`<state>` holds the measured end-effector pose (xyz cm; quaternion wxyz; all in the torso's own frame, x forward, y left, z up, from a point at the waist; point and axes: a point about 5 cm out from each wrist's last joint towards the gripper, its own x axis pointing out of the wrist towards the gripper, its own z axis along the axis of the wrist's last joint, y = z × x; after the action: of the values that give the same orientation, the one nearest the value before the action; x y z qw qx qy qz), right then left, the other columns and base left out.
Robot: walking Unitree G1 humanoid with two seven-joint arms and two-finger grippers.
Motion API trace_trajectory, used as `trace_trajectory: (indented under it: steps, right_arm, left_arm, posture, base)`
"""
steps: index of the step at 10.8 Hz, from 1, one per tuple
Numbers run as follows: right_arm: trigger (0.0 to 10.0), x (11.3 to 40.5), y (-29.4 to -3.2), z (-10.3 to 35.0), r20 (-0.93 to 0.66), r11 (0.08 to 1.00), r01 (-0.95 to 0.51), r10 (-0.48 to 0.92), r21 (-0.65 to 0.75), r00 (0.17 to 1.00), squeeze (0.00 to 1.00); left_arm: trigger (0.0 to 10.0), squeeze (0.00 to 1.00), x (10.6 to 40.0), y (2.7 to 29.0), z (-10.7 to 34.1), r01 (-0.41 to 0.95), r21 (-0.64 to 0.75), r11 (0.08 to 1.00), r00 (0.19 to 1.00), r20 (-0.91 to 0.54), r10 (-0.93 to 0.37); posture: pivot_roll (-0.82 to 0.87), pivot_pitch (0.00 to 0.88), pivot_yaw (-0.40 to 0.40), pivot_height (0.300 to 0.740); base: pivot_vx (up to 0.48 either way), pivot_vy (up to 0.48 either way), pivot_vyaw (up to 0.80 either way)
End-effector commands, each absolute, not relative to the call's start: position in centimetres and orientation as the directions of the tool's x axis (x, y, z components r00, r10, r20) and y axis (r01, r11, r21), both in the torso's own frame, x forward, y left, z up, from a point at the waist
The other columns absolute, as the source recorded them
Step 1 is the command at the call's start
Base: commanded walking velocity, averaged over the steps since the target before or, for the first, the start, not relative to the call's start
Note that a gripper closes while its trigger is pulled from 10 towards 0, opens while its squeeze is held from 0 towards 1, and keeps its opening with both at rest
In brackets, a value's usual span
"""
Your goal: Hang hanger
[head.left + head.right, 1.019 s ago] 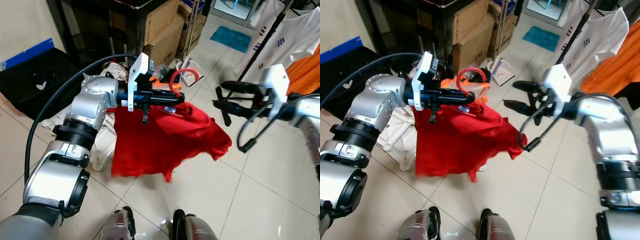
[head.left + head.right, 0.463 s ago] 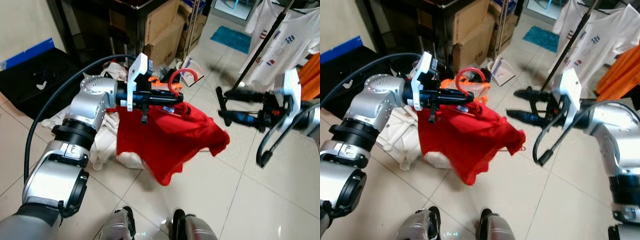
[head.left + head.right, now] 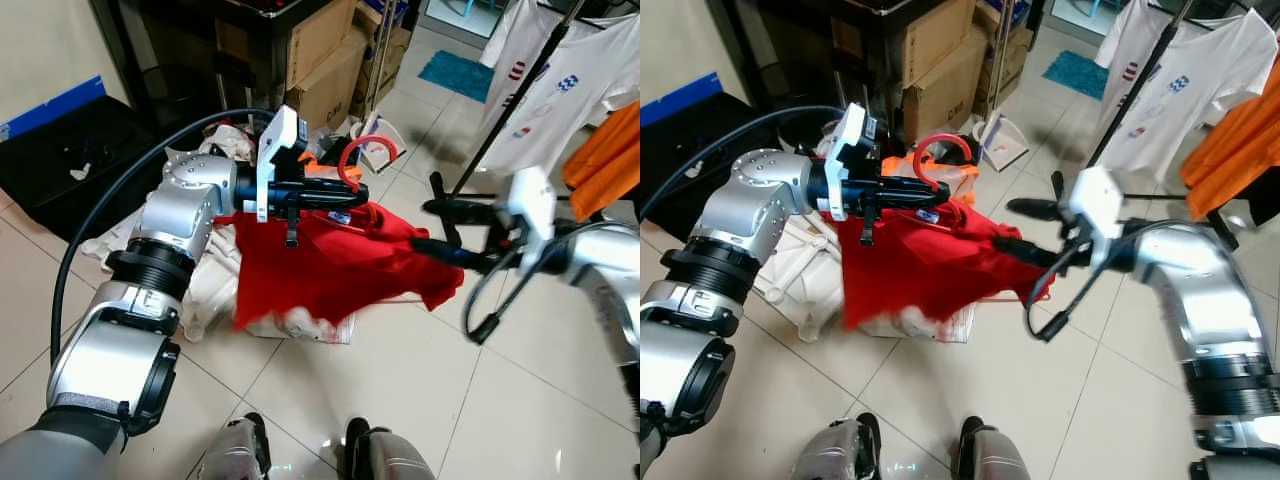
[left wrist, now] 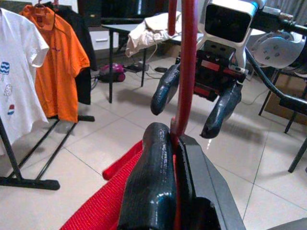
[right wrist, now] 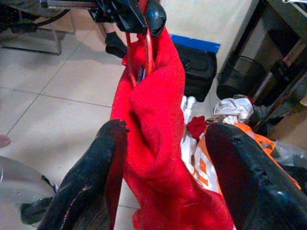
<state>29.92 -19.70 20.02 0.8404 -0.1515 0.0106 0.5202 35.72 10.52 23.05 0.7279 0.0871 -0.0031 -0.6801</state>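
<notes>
Setting: lived-in room of a home, used for laundry and storage. Evidence — pale tiled floor (image 3: 420,390); black garment rack (image 3: 1127,95) at 1 o'clock carrying a white printed T-shirt (image 3: 1185,85) and an orange shirt (image 3: 1240,140); heap of loose clothes (image 3: 205,290) on the floor at 10 o'clock; stacked cardboard boxes (image 3: 320,60) at 12 o'clock beside a dark table leg; small teal mat (image 3: 462,75) toward 1 o'clock — by a doorway.
</notes>
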Motion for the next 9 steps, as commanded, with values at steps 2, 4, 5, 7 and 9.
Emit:
trace_trajectory:
  steps: [2, 4, 5, 7, 9]
  right_arm:
    - [10.0, 29.8, -19.6, 19.6, -0.175, 0.409, -0.88, 0.874, -0.243, 0.454, 0.0]
    - [10.0, 29.9, -19.5, 19.3, -0.187, 0.401, -0.882, 0.874, -0.248, 0.449, 0.0]
    - [10.0, 29.9, -19.3, 19.1, -0.192, 0.396, -0.884, 0.875, -0.248, 0.446, 0.0]
    - [7.6, 30.2, -18.9, 18.5, -0.211, 0.389, -0.886, 0.871, -0.255, 0.443, 0.0]
    - [0.0, 30.6, -18.6, 18.4, -0.193, 0.403, -0.879, 0.87, -0.255, 0.454, 0.0]
  left_arm:
    - [0.0, 0.0, 35.7, 10.5, 23.4, 0.988, 0.146, 0.055, 0.071, -0.104, -0.992]
    - [0.0, 0.0, 35.7, 10.5, 23.4, 0.988, 0.146, 0.058, 0.074, -0.102, -0.992]
    - [0.0, 0.0, 35.7, 10.5, 23.5, 0.987, 0.147, 0.057, 0.072, -0.1, -0.992]
    - [0.0, 0.0, 35.7, 10.3, 23.6, 0.987, 0.149, 0.054, 0.068, -0.095, -0.993]
    - [0.0, 0.0, 35.7, 10.3, 23.6, 0.987, 0.15, 0.051, 0.066, -0.096, -0.993]
  posture:
    - [-0.18, 0.159, -0.072, 0.74]
    - [-0.19, 0.161, -0.074, 0.74]
    - [-0.19, 0.16, -0.074, 0.74]
    - [-0.19, 0.161, -0.072, 0.74]
    - [-0.18, 0.164, -0.071, 0.74]
  base:
    - [0.0, 0.0, 0.0]
    - [0.0, 0.0, 0.0]
    - [0.0, 0.0, 0.0]
    - [0.0, 0.0, 0.0]
    - [0.0, 0.0, 0.0]
